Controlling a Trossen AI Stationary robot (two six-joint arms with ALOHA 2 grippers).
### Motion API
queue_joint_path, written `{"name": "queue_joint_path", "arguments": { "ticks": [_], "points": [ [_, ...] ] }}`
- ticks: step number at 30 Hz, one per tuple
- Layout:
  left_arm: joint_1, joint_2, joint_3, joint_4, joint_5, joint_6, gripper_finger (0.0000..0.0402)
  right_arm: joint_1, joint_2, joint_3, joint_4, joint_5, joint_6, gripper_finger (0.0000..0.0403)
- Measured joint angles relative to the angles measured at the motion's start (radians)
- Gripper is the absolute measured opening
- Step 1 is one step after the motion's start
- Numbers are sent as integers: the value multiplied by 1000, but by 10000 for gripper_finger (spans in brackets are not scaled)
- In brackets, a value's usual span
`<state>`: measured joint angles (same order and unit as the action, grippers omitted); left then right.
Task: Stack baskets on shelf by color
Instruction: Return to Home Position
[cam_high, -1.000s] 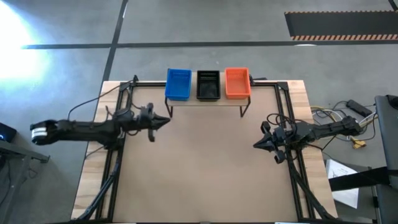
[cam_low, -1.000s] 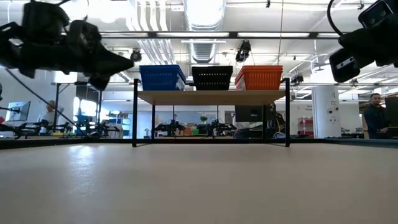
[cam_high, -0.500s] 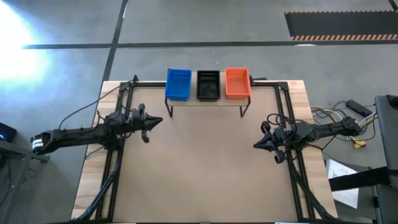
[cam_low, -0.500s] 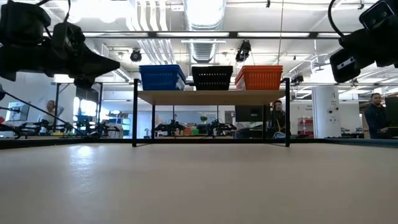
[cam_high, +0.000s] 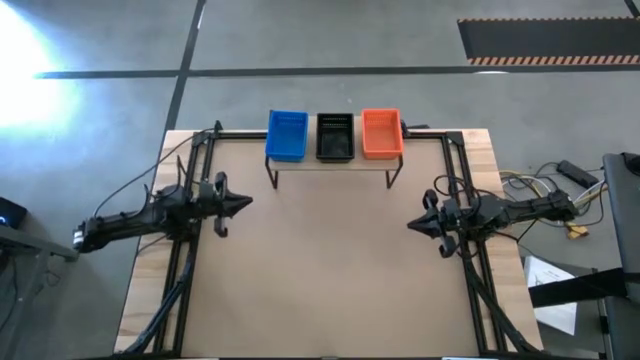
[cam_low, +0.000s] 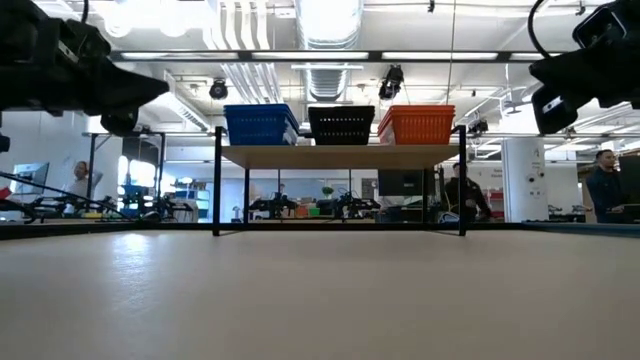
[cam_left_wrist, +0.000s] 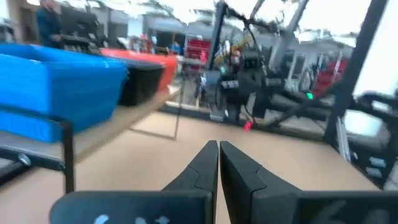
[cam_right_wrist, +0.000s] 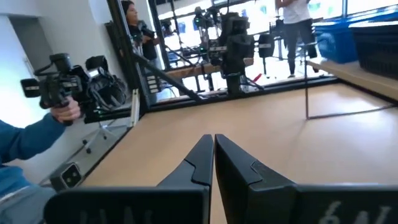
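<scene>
Both aloft, closed, pointing inward | left end effector (cam_high: 244, 203) | right end effector (cam_high: 411, 226)

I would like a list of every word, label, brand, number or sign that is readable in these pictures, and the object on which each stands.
No text is readable in any view.
Pale marks on the left end effector: too blurred to read.
Pale marks on the right end effector: too blurred to read.
Paper sheet in the high view: print too small to read.
Blue basket, black basket, orange basket, shelf: no label visible.
</scene>
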<state>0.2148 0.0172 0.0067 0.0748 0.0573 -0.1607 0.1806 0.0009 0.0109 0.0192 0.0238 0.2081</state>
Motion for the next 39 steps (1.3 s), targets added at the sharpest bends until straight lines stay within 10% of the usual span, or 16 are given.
{"name": "queue_joint_path", "arguments": {
  "ticks": [39],
  "points": [
    [-45,155,-2,21,-142,142,0,0,47,-1,13,51,-245,9]
  ]
}}
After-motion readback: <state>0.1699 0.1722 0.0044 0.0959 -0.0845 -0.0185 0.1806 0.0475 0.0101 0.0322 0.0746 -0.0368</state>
